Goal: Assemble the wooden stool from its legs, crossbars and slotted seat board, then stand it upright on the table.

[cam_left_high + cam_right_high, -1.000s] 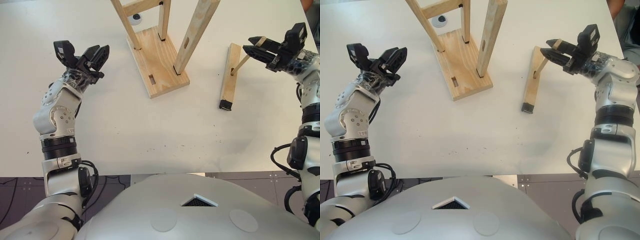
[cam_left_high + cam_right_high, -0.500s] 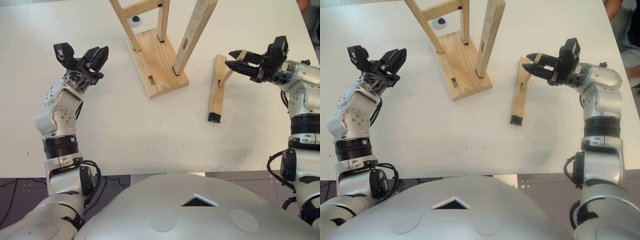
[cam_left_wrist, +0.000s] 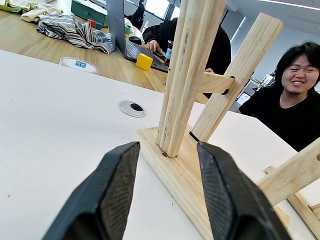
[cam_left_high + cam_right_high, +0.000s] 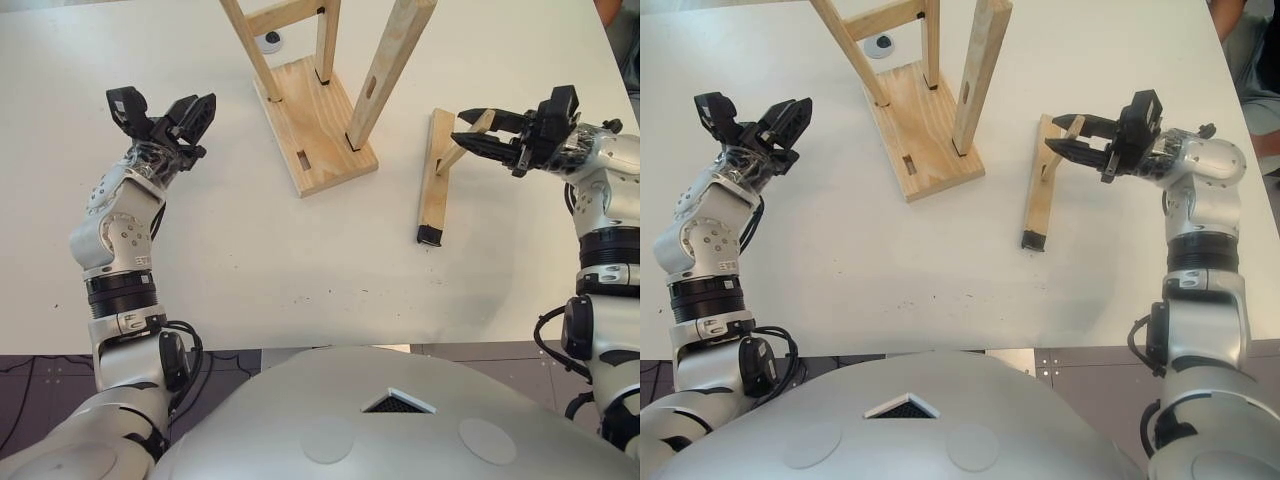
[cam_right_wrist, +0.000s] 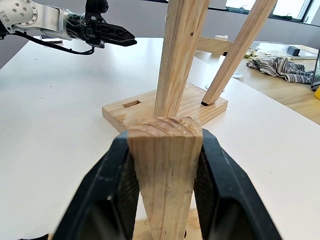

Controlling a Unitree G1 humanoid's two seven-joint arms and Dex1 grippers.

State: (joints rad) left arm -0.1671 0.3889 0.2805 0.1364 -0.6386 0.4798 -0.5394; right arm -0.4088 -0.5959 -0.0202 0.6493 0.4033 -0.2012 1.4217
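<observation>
Beside the upturned seat board (image 4: 315, 125), gripping the crossbar (image 4: 455, 155) of the loose leg (image 4: 434, 180) in closed right end effector (image 4: 462, 125), probably to carry it to the empty slot (image 4: 304, 158); with left end effector (image 4: 198, 103) open, empty.

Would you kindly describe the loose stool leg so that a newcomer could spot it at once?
On the white table, look to the robot's right of the seat board, which has three legs standing in it. The loose leg is the only one outside the board, with a black cap on its near end and a thin crossbar running from it into the right pincer.
</observation>
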